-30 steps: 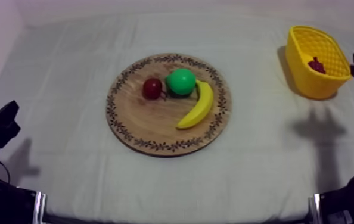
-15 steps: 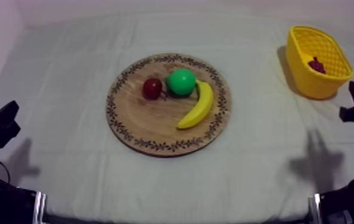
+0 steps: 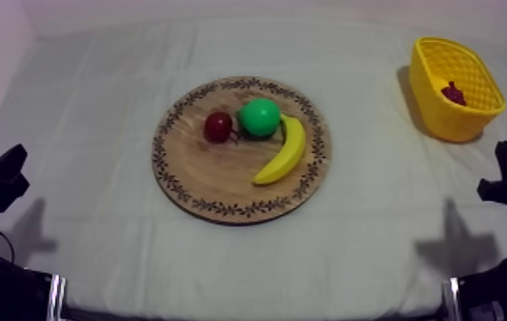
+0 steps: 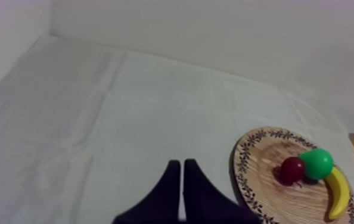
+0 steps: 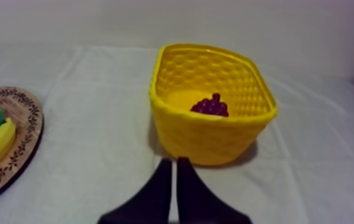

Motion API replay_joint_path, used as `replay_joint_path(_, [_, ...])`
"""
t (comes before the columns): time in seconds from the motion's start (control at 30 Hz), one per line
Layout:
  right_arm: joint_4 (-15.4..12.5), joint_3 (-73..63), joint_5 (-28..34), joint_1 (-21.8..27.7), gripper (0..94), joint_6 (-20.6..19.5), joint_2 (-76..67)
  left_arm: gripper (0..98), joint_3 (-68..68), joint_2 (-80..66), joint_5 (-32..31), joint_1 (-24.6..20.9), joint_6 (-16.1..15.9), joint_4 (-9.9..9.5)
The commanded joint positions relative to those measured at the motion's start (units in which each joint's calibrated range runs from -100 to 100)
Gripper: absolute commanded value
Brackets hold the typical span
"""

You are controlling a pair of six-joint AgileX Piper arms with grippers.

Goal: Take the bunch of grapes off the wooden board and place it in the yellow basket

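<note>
Top view: grapes point(image 3: 453, 92) inside yellow basket point(image 3: 446, 125), upper right.
Right gripper point(image 5: 175, 162): clenched empty, just before basket, apart from grapes.

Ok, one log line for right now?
bunch of grapes: in yellow basket | right gripper: shut, empty, before basket | left gripper: shut, empty

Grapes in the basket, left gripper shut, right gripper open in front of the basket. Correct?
Not quite: the right gripper is shut on nothing, closed to a narrow wedge, per the right wrist view. Rest holds: bunch of grapes in the yellow basket, left gripper shut.
</note>
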Motion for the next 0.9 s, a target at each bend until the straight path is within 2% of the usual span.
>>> replay_joint_path(0.0, [-1.4, -0.1, 2.3, -0.1, 0.3, 0.5, -0.3, 0.1, 0.0, 0.0, 0.0, 0.0, 0.0, -0.04])
replay_joint_path(0.17, [-2.3, 0.0, 6.0, -0.6, 1.0, -0.7, -0.6, 0.1, 0.0, 0.0, 0.0, 0.0, 0.0, -0.04])
replay_joint_path(0.27, [-1.6, 0.0, 7.1, -0.7, 3.2, -2.5, -0.6, 0.1, 0.0, 0.0, 0.0, 0.0, 0.0, -0.04])
replay_joint_path(0.37, [-0.9, 0.1, 8.0, -0.6, 6.2, -2.5, -0.6, 0.1, 0.0, 0.0, 0.0, 0.0, 0.0, -0.04])
replay_joint_path(0.47, [-0.5, 0.2, 8.4, -0.5, 7.7, 0.5, -0.6, 0.1, 0.0, 0.0, 0.0, 0.0, 0.0, -0.04])
replay_joint_path(0.67, [-0.4, 0.2, 8.6, -0.5, 1.5, 7.3, -0.7, 0.1, 0.0, 0.0, 0.0, 0.0, 0.0, -0.04])
replay_joint_path(0.87, [-0.4, 0.2, 8.7, -0.5, 0.6, 8.5, -0.7, 0.1, 0.0, 0.0, 0.0, 0.0, 0.0, -0.04])
